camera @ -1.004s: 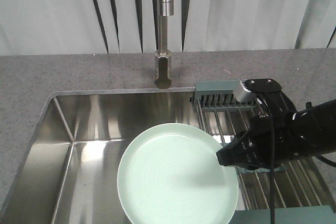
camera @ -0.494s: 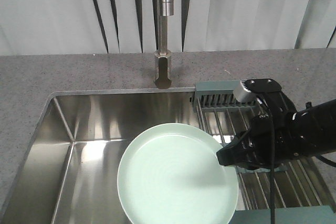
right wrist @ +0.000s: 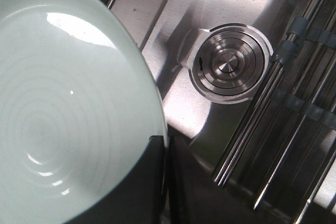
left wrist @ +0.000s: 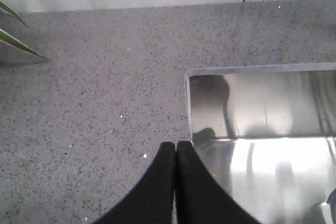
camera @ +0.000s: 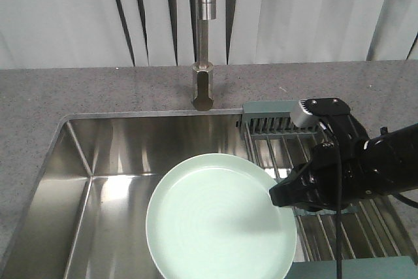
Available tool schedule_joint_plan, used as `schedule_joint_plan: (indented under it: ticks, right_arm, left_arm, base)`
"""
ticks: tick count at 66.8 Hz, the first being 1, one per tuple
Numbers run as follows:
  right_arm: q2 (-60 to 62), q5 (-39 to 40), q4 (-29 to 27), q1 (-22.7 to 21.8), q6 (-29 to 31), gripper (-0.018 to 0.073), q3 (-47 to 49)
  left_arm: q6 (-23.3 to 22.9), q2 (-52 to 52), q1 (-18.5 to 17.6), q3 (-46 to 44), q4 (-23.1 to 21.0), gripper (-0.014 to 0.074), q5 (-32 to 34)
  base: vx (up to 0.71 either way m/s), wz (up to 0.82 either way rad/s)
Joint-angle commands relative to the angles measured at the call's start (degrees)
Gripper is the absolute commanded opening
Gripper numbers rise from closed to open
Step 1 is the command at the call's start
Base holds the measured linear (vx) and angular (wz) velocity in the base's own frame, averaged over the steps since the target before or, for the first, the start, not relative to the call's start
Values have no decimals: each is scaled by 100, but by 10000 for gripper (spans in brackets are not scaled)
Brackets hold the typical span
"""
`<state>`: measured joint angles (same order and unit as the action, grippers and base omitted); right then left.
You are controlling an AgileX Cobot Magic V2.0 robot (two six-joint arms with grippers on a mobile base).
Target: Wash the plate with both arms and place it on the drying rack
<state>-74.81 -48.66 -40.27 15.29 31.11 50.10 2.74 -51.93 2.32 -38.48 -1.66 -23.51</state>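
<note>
1. In the front view the plate (camera: 219, 220) is cut off by the lower edge of the picture, so its near rim cannot be seen.
2. The right arm (camera: 366, 168) covers the middle of the drying rack (camera: 277, 125). Only the slotted end piece at the back, the end piece at the front and some wire rods near both are visible.
3. The left arm does not appear in the front view. The left wrist view shows only the two black fingertips of the left gripper (left wrist: 176, 182).
4. In the right wrist view the plate fills the left side and runs out of the picture. The fingers of the right gripper (right wrist: 165, 179) are dark and very close to the camera, so their shape is hard to make out.
5. The plate is over the sink (camera: 117, 155), face up, just left of the drying rack and in front of the faucet (camera: 204, 63). I cannot tell if it touches the sink bottom.
6. The right gripper is closed on the right rim of the plate: one finger lies on the upper face and the other is outside the rim.
7. The drain (right wrist: 228, 64) lies beside the plate, between it and the rack rods.
8. The left gripper has its fingers pressed together with nothing between them. It is over the grey counter (left wrist: 94, 77), at the corner of the sink and well apart from the plate.
</note>
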Motion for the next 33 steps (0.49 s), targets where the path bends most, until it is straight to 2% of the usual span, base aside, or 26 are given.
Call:
schedule_joint_plan:
  ticks: [1, 10, 16, 26, 33]
  right_arm:
    - [158, 98, -241, 1, 65, -1, 148]
    - [158, 98, -241, 1, 65, -1, 148]
    - [158, 98, -241, 1, 65, -1, 148]
    - [158, 98, -241, 1, 65, -1, 148]
    - [158, 98, -241, 1, 65, -1, 148]
  left_arm:
    - [-5, -198, -44, -202, -39, 4, 472]
    - [-5, -505, -44, -202, -67, 76, 615]
    - [-10, -722, -44, -202, -128, 197, 748]
    - [34, -1010, -44, -202, -298, 476, 949]
    - [179, -1182, -51, -209, -404, 623, 944]
  base:
    - [0, 0]
    - [0, 0]
    - [0, 0]
    - [0, 0]
    - [0, 0]
